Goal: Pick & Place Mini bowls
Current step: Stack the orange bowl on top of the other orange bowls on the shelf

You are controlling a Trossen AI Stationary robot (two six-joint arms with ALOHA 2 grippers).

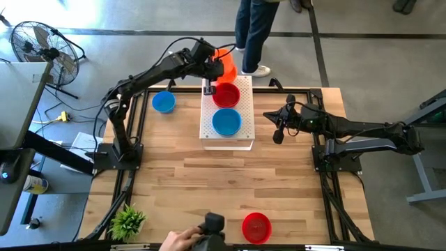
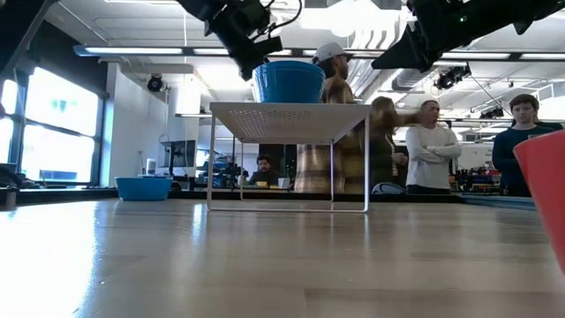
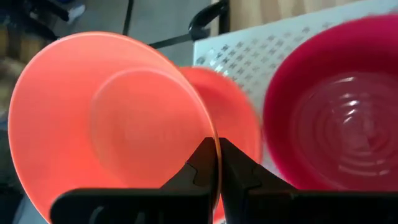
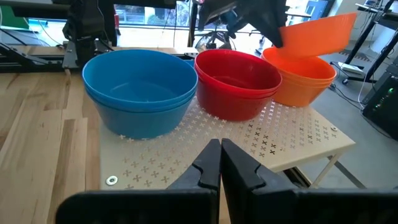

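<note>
My left gripper (image 1: 212, 73) is at the far end of the white perforated platform (image 1: 244, 136) and is shut on an orange mini bowl (image 1: 224, 66). In the right wrist view that orange bowl (image 4: 317, 34) hangs tilted just above nested orange bowls (image 4: 298, 84) on the platform. Beside those stand red bowls (image 1: 226, 95) and blue bowls (image 1: 226, 122). One blue bowl (image 1: 164, 102) rests on the table left of the platform, and one red bowl (image 1: 256, 227) rests near the near edge. My right gripper (image 4: 219, 155) is shut, holds nothing, and waits right of the platform. My left gripper pinches the orange bowl's rim (image 3: 217, 134) between its two fingers, one finger (image 3: 199, 162) on the inner side of the wall and one on the outer side. The bowl is lifted clear and steeply tilted, just above the orange bowl (image 3: 239, 106) on the platform.
A person stands beyond the table's far edge (image 1: 252, 35). A hand with a dark device (image 1: 202, 237) reaches in at the near edge. A small green plant (image 1: 127, 222) sits at the near left corner. A fan (image 1: 38, 42) stands off the table, left. Bare wood lies between the platform and the near edge.
</note>
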